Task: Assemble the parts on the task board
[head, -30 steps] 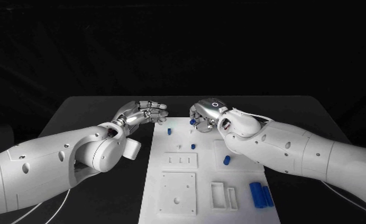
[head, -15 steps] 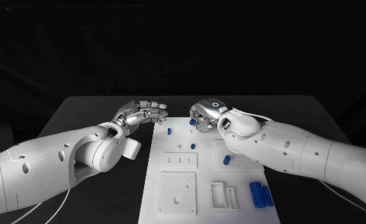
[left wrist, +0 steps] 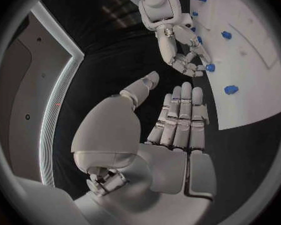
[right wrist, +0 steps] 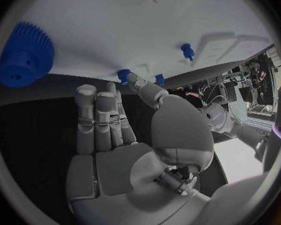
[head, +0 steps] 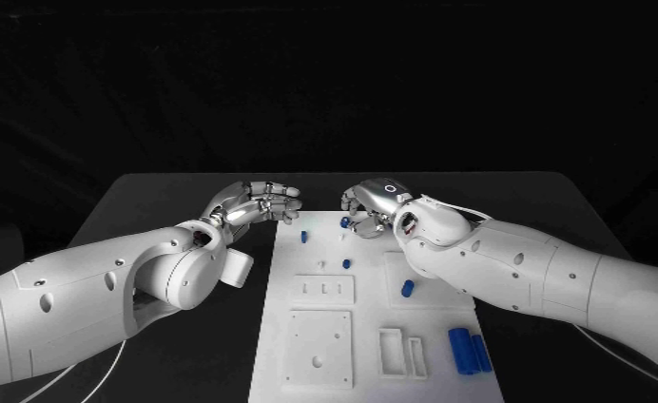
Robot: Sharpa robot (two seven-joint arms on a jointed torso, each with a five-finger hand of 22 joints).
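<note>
The white task board (head: 319, 327) lies in the middle of the table. My right hand (head: 370, 205) is down at its far end and is letting go of a small blue peg (head: 344, 221) between thumb and fingertip; the same peg (left wrist: 209, 67) shows at that hand's fingertips (left wrist: 189, 65) in the left wrist view, and the peg (right wrist: 123, 74) shows again in the right wrist view. My left hand (head: 257, 201) stays just off the board's far left corner, holding nothing, with fingers together and thumb apart. Two more blue pegs (head: 304, 235) (head: 347, 262) stand on the board.
A blue gear (head: 407, 286) sits on the board under my right forearm, and the gear (right wrist: 25, 55) is large in the right wrist view. Two blue cylinders (head: 468, 350) lie at the board's near right. White raised plates (head: 323, 287) take up the board's near half.
My right hand has shifted very slightly and is opening, with the peg released on the board. The left hand and the parts on the board have stayed put.
</note>
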